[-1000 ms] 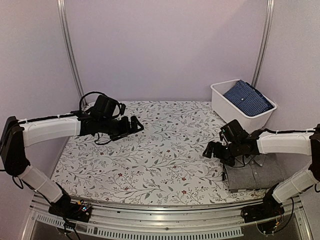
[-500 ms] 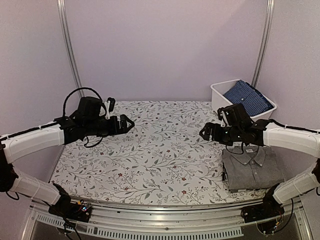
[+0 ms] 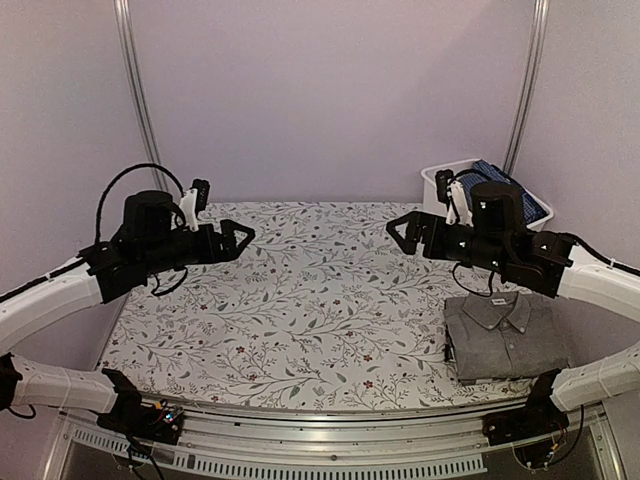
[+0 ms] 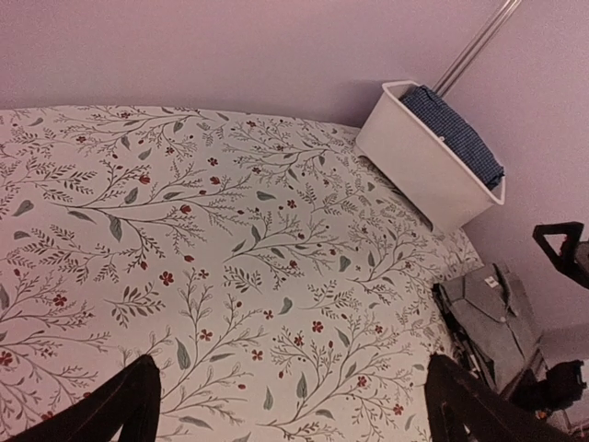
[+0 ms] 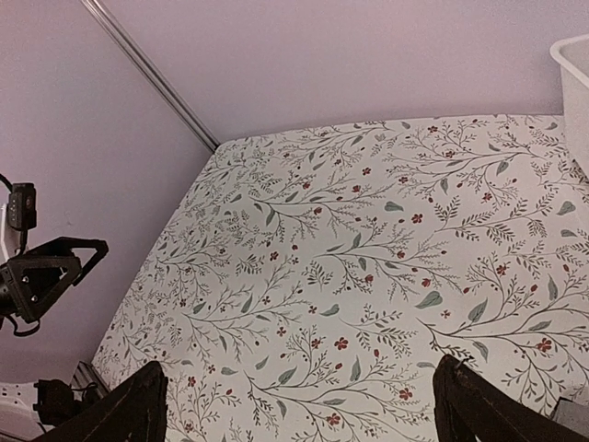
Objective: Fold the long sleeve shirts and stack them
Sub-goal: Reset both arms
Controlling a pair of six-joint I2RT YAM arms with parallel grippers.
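Note:
A plain mid-grey long sleeve shirt (image 3: 505, 335) lies folded, collar up, at the table's front right corner; it also shows in the left wrist view (image 4: 492, 308). The dark blue checked shirt is in the white bin. My left gripper (image 3: 240, 240) is open and empty, raised over the table's left side; its fingers (image 4: 120, 410) stand wide apart. My right gripper (image 3: 400, 232) is open and empty, raised above and behind the grey shirt, pointing left; its fingers (image 5: 469, 405) stand wide apart over bare cloth.
A white bin (image 3: 470, 215) at the back right holds a folded dark blue checked cloth (image 3: 500, 190). The floral tablecloth (image 3: 320, 300) covers the table. Walls and metal posts (image 3: 140, 100) close in the back and sides.
My right gripper has lifted up and back off the grey shirt, which now lies fully uncovered. My left gripper has risen and drawn back to the left. Both stayed open.

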